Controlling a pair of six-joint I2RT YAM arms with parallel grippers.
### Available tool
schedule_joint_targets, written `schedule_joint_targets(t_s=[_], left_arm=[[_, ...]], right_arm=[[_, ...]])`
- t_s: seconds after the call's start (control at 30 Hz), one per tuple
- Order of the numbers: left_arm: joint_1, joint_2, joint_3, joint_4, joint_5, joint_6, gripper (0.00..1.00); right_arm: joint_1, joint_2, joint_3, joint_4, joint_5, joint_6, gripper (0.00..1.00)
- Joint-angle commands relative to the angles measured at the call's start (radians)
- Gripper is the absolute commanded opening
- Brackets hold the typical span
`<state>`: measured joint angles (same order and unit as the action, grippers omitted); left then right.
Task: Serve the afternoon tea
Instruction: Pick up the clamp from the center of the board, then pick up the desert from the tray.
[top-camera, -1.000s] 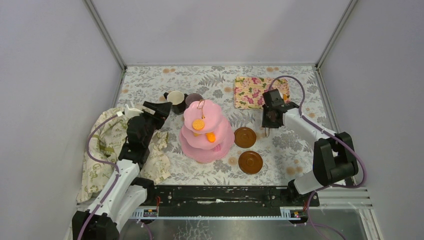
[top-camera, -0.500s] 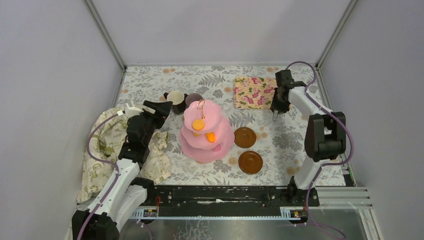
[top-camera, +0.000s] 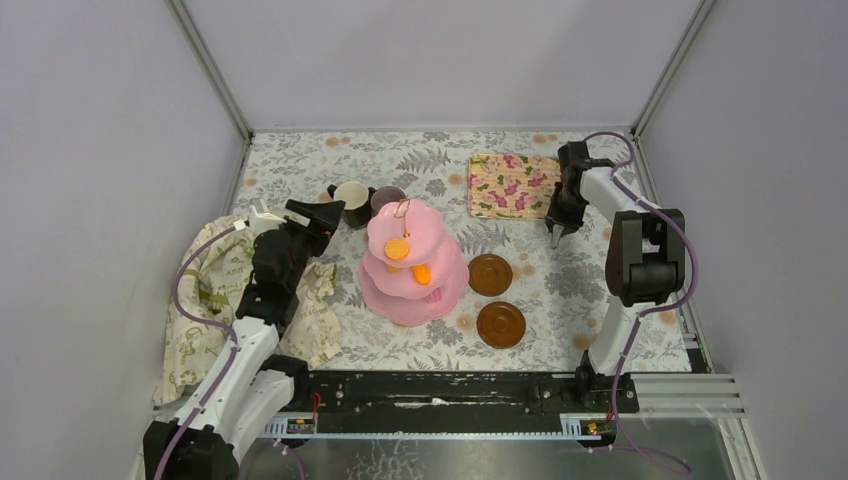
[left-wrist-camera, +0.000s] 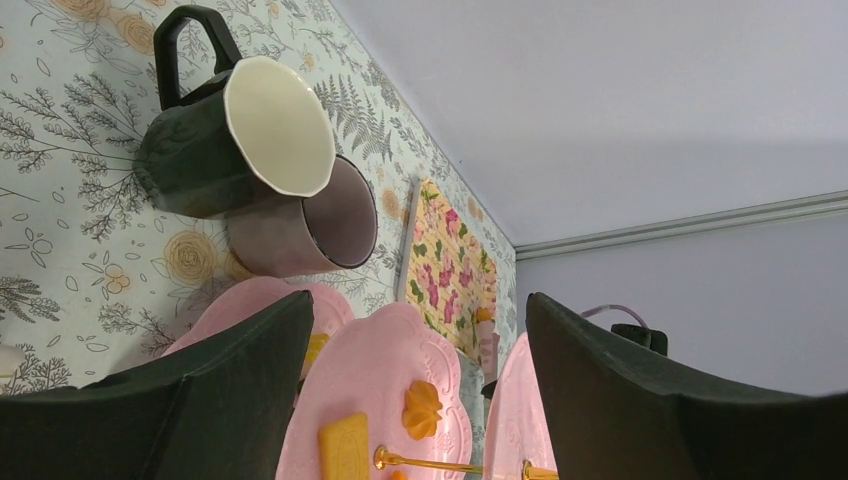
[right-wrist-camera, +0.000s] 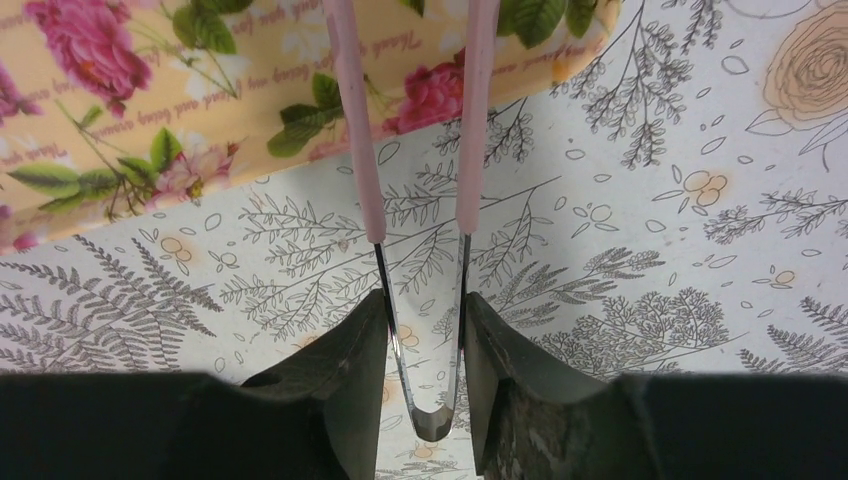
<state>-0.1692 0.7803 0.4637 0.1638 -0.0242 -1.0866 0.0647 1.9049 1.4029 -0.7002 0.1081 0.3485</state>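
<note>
Cake stand (top-camera: 412, 262), pink and three-tiered with sweets (top-camera: 398, 249) on it, stands mid-table, two mugs (top-camera: 352, 200) just behind it and two saucers (top-camera: 490, 274) bare to its right. The right gripper (top-camera: 558, 228) pinches pink-armed tongs (right-wrist-camera: 352, 120) by the flowered tray (top-camera: 512, 184), and the left gripper (top-camera: 325, 212) gapes empty beside the mugs. Cups look unserved, so next I'd expect a jaw round a mug and a level carry to a saucer.

"Where's the cake stand (top-camera: 412, 262)?"
"In the middle, sweets (top-camera: 397, 249) on its tiers. 2 mugs (top-camera: 352, 201) stand side by side just behind it to the left; 2 saucers (top-camera: 490, 274) lie to its right, 1 nearer us."
"The tray (top-camera: 512, 185)?"
"Back right, with tongs (right-wrist-camera: 350, 130) in the right gripper (right-wrist-camera: 422, 320) by its right edge. The cloth (top-camera: 215, 290) lies far left."
</note>
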Motion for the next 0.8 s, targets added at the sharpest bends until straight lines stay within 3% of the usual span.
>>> schedule_joint_targets(t_s=[0.0, 0.77], left_arm=[[0.002, -0.003, 0.024, 0.061, 0.013, -0.009, 0.85], [0.002, 0.045, 0.028, 0.09, 0.005, -0.014, 0.85]], right_arm=[[-0.027, 0.026, 0.078, -0.038, -0.035, -0.003, 0.38], [-0.086, 0.217, 0.347, -0.163, -0.09, -0.044, 0.42]])
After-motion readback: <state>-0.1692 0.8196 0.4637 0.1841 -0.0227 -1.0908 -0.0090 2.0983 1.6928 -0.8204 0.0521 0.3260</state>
